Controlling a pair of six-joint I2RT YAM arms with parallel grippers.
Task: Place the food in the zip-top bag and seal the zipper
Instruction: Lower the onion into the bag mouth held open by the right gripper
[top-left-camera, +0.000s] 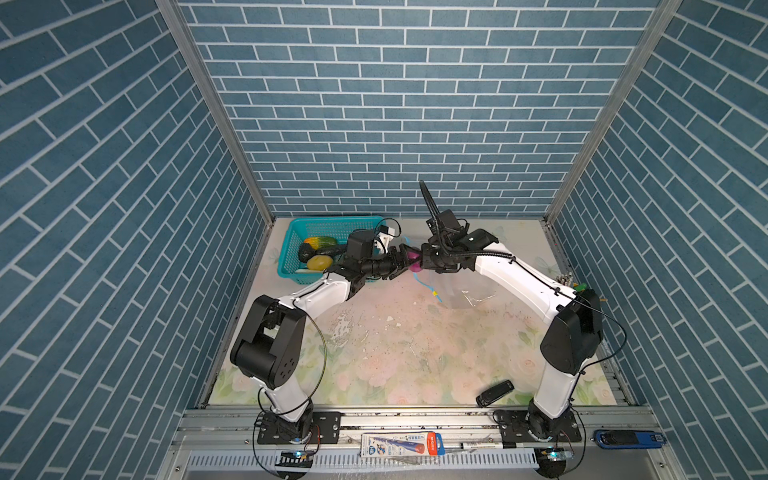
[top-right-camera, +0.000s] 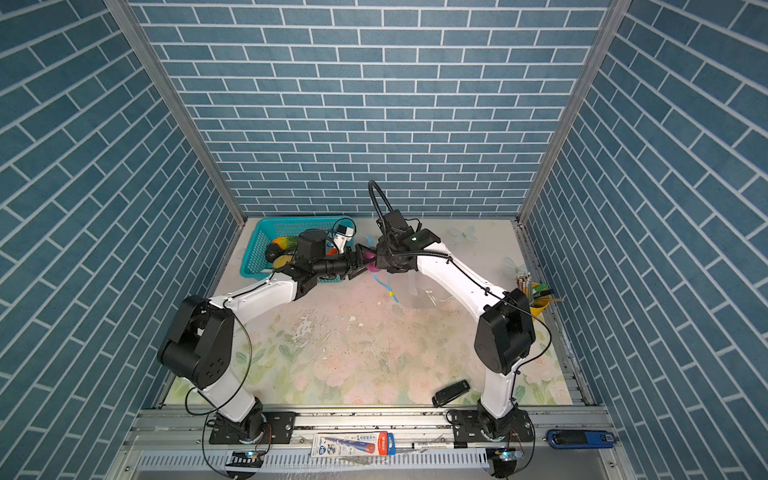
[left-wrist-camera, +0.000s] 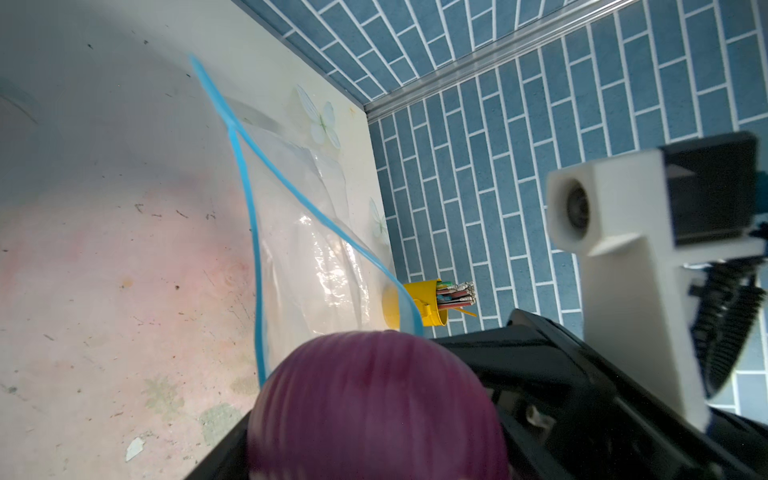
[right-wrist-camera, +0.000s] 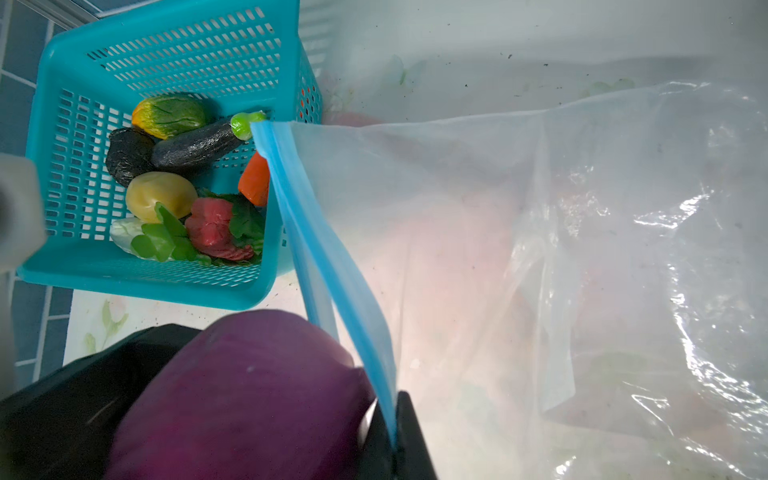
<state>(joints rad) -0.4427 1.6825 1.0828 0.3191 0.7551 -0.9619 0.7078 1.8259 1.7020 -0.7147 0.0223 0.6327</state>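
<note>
- Left jaws, spread wide, clamp the purple onion (left-wrist-camera: 374, 407) between them.
- Right jaws pinch the zipper (right-wrist-camera: 332, 266) of the zip-top bag (right-wrist-camera: 540, 249), just beside the onion.

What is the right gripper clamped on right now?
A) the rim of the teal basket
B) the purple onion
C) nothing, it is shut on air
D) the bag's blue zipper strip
D: in the right wrist view the right gripper is shut on the zipper at the mouth of the zip-top bag, while the purple onion sits in the left gripper.
</note>
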